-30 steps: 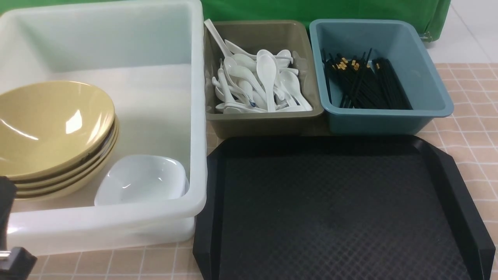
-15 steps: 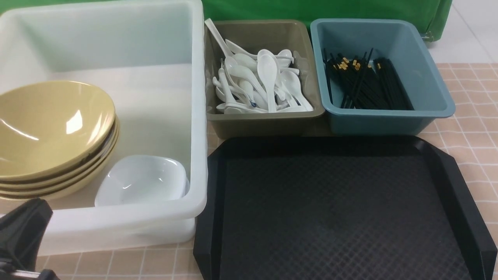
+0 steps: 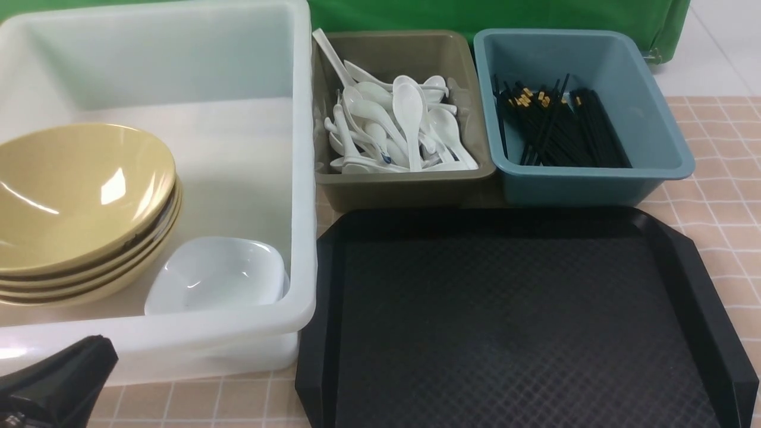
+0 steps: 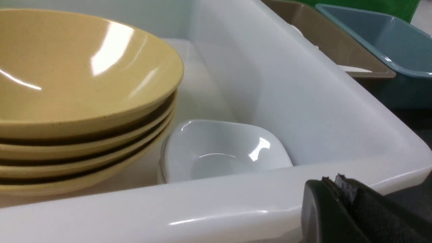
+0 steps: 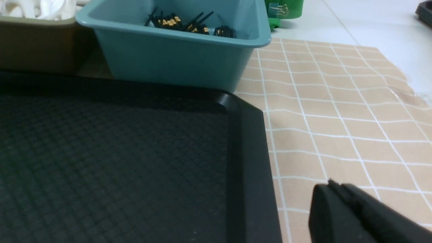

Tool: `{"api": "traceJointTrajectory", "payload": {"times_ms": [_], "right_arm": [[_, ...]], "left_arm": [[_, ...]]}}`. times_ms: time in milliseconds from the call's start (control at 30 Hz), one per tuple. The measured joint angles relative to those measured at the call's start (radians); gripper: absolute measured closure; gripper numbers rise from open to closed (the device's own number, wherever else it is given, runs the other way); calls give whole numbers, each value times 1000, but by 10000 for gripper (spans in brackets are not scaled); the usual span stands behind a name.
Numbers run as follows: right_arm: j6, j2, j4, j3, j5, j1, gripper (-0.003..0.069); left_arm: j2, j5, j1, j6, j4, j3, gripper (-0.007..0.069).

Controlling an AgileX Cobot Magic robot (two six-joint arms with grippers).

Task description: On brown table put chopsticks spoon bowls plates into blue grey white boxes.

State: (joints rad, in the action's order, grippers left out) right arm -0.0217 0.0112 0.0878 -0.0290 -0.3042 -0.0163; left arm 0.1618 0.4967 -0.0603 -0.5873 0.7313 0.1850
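Stacked mustard bowls (image 3: pixel 77 196) (image 4: pixel 77 77) and small white plates (image 3: pixel 217 276) (image 4: pixel 219 152) lie inside the big white box (image 3: pixel 178 342) (image 4: pixel 236 199) at the left. The grey box (image 3: pixel 404 181) holds a heap of white spoons (image 3: pixel 398 128). Black chopsticks (image 3: pixel 553 128) (image 5: pixel 189 25) fill the blue box (image 3: pixel 594 178) (image 5: pixel 168 57). My left gripper (image 3: pixel 89 351) (image 4: pixel 332 180) is shut and empty, low in front of the white box's near wall. My right gripper (image 5: pixel 332 185), also shut and empty, hovers over the brown table (image 5: pixel 337 128) right of the tray; it is out of the front view.
A black textured tray (image 3: pixel 511 321) (image 5: pixel 101 158) with raised rims lies in front of the grey and blue boxes. Green cloth (image 3: pixel 475 15) hangs behind the boxes. The tiled cover ends at the right with white floor (image 5: pixel 371 23) beyond.
My left gripper has swung down and to the right along the white box's front, from the far left edge toward the lower left corner. Nothing in the boxes has moved.
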Motion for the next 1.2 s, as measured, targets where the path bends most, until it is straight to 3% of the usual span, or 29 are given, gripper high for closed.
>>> {"api": "traceJointTrajectory", "payload": {"times_ms": [433, 1200], "right_arm": [[-10, 0, 0, 1, -8, 0, 612], [-24, 0, 3, 4, -23, 0, 622]], "left_arm": [[0, 76, 0, 0, -7, 0, 620], [-23, 66, 0, -1, -3, -40, 620]]}}
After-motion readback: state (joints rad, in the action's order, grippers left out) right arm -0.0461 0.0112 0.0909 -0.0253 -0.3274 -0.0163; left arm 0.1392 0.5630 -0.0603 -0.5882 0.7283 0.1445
